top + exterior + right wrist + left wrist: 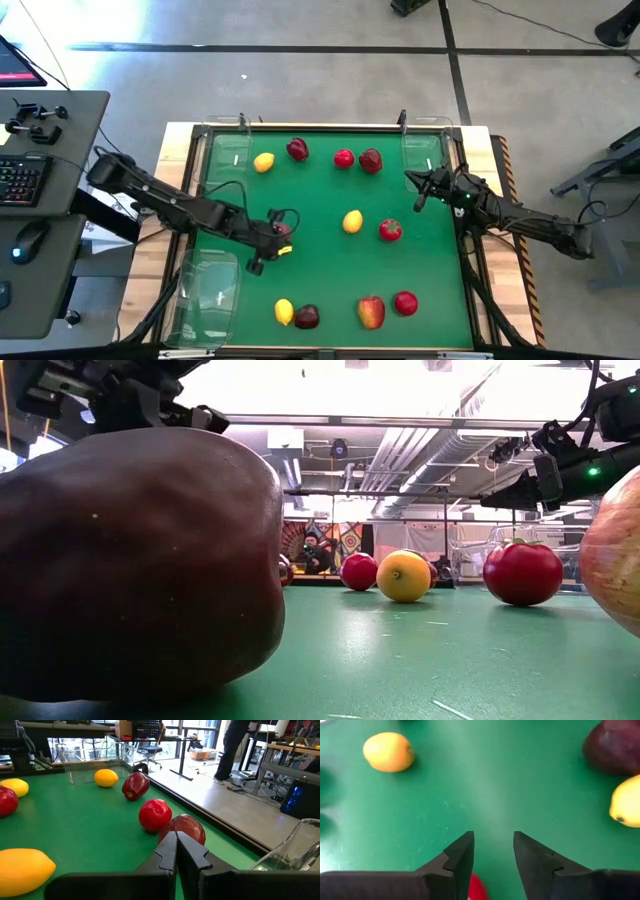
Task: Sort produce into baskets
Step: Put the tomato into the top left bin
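Dark apple [130, 560] nearest, four lemons [352, 221], three clear baskets [205, 290].

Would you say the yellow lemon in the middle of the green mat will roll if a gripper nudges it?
Probably. The lemon is rounded and sits free on the flat green mat, so it may roll unevenly. Its glossy skin suggests hard, slippery plastic, likely light.

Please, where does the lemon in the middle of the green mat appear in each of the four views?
High view: the lemon lies at the centre of the mat.
Low view: centre, a little right.
Left wrist view: upper left.
Right wrist view: probably the large one at the lower left.
Shared landmark: the green mat lies under it in every view.
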